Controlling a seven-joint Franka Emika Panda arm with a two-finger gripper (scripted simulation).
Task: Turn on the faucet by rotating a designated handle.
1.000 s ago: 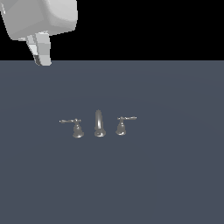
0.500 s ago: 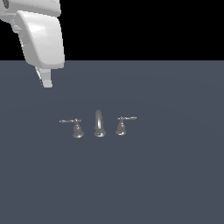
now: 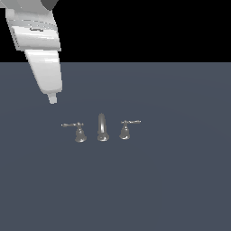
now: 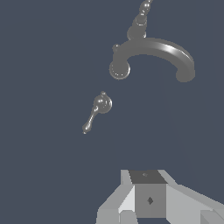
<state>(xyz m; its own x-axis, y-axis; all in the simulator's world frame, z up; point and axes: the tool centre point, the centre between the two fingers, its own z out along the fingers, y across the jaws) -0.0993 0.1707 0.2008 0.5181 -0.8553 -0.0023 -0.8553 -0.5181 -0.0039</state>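
The chrome faucet stands mid-surface in the exterior view: a slim curved spout between two bell-based handles. The handle with its lever pointing to the exterior view's left is the nearer one to my gripper. The twin handle has its lever pointing right. My gripper hangs above and to the left of the handle, apart from it, fingers together and empty. In the wrist view the handle, the spout and the twin handle lie beyond my gripper.
The faucet stands on a flat dark grey-blue surface. My white arm comes in from the exterior view's upper left. Nothing else shows on the surface.
My arm has swung downward and toward the faucet; the gripper tip is now lower and closer to the left-lever handle. The faucet has not moved.
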